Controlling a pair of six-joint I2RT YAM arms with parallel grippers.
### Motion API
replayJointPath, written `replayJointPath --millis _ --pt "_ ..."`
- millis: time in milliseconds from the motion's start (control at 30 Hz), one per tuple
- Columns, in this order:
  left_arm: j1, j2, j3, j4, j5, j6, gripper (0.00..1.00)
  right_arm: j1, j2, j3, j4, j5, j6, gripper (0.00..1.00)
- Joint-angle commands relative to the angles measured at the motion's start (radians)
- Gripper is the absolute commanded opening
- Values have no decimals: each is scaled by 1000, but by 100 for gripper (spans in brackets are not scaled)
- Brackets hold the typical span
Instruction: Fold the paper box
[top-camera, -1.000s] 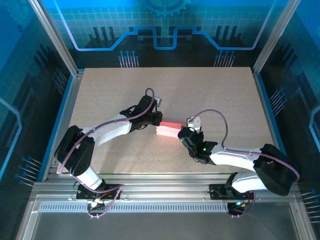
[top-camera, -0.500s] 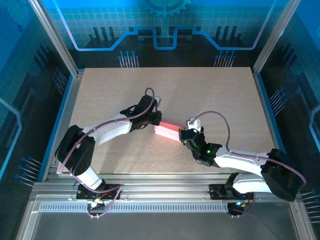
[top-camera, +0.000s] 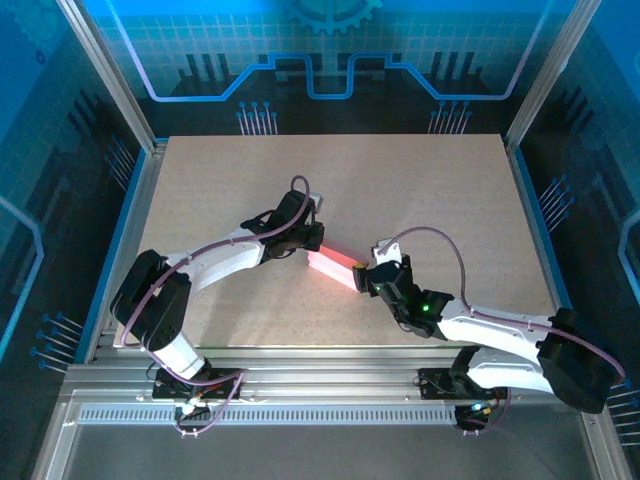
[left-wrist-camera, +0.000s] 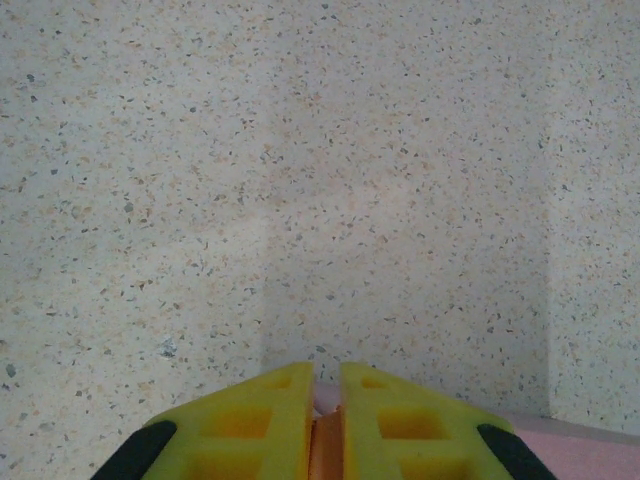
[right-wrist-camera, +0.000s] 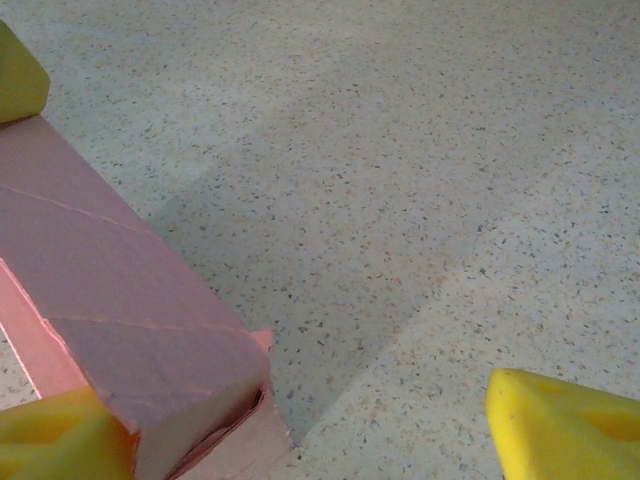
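desk (top-camera: 420, 190): speckled, bare under the paper box | paper box (top-camera: 333, 264): pink, folded, held above mid-desk | left claw (top-camera: 316, 238): at the box's far-left end, nearly closed, pinching its pink edge | right claw (top-camera: 363, 276): at the box's near-right end, jaws wide apart, gripping nothing

Jaws pinched on left arm (top-camera: 215, 262) — wide on right arm (top-camera: 490, 325).
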Motion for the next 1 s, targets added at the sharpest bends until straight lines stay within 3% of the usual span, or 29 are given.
replayJointPath --millis 0,600,800,967 --pt "-2 47 -14 -116 -6 -4 15 31 9 -33 -88 -86 -49 85" --pt "-2 49 -21 -118 -15 0 15 24 -95 -82 -82 -196 -150 90" --pt "-1 40 -25 -108 -12 -2 15 12 -47 -59 -107 -175 -151 85" --pt "-2 49 -18 -116 -16 1 15 6 -103 -80 -54 -293 -223 89"
